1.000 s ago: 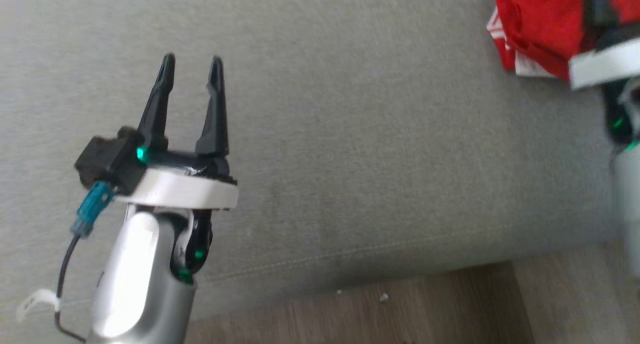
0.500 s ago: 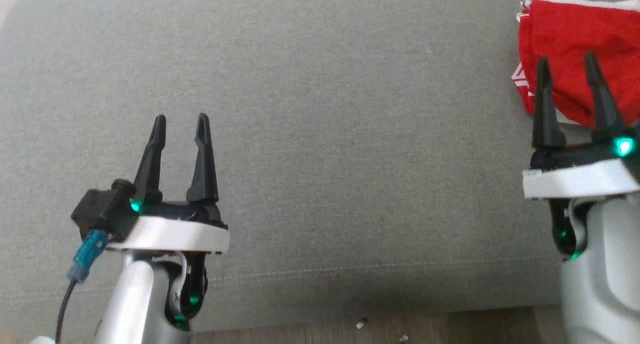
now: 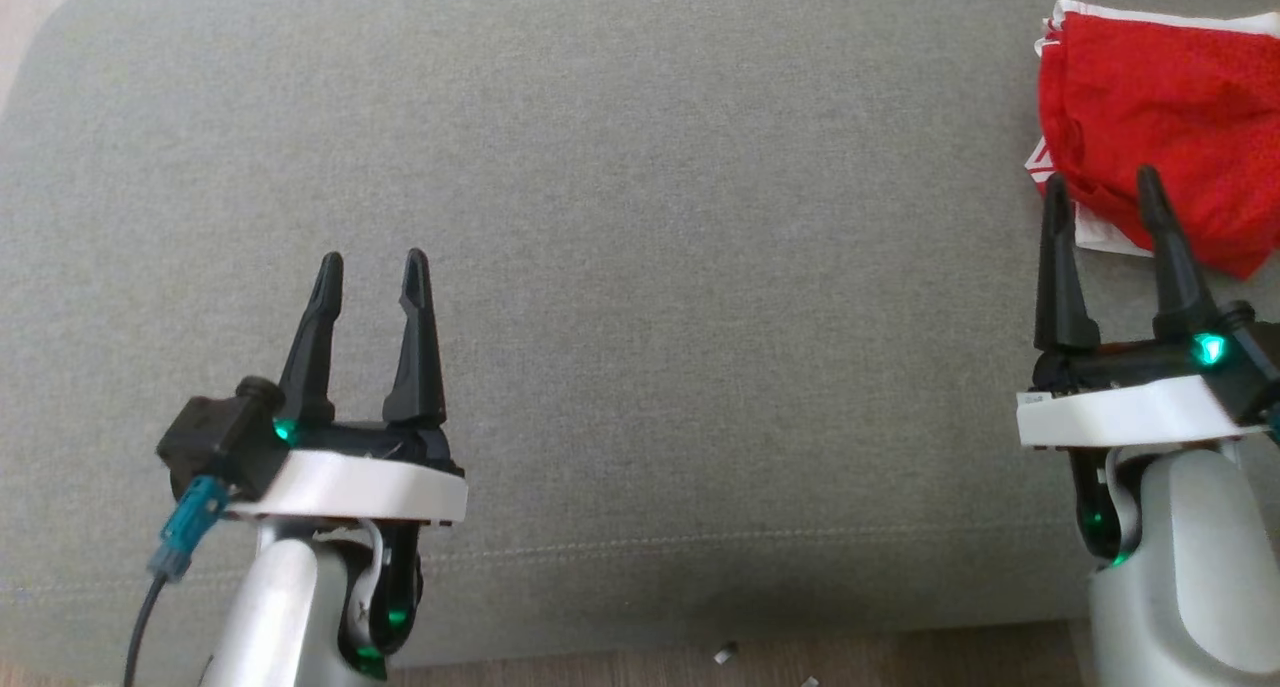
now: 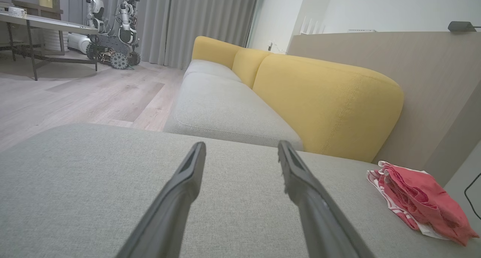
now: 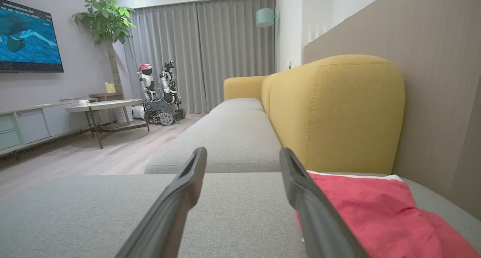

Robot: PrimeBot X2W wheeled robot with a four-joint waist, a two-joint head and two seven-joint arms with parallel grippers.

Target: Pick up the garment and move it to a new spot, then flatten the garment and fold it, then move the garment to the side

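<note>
**Task object.** Red garment with white trim, in a compact layered heap on the grey sofa seat. Just ahead of the right tool and slightly to its right; well apart from the left tool, far off to that tool's right. Not spread flat and not lifted. Overlapped in the head view by the right tool's outer fingertip, with actual contact impossible to tell.

**Stage of task.** Undecided from these views. Fits a bundle awaiting pick-up, flattening and folding. Fits equally a rough fold lying at the side of the seat, with both tools clear of it. Layered edges in the left wrist view suggestive of folds, yet too rumpled for certainty.

**Pose.** Both forearms low at the near edge of the seat, side by side and well apart. Fingers pointing forward across the cushion toward the yellow backrest. Both tools at full spread, holding nothing. Bare grey fabric between the fingers of the left; garment edge beside the outer finger of the right in its own wrist view.
</note>
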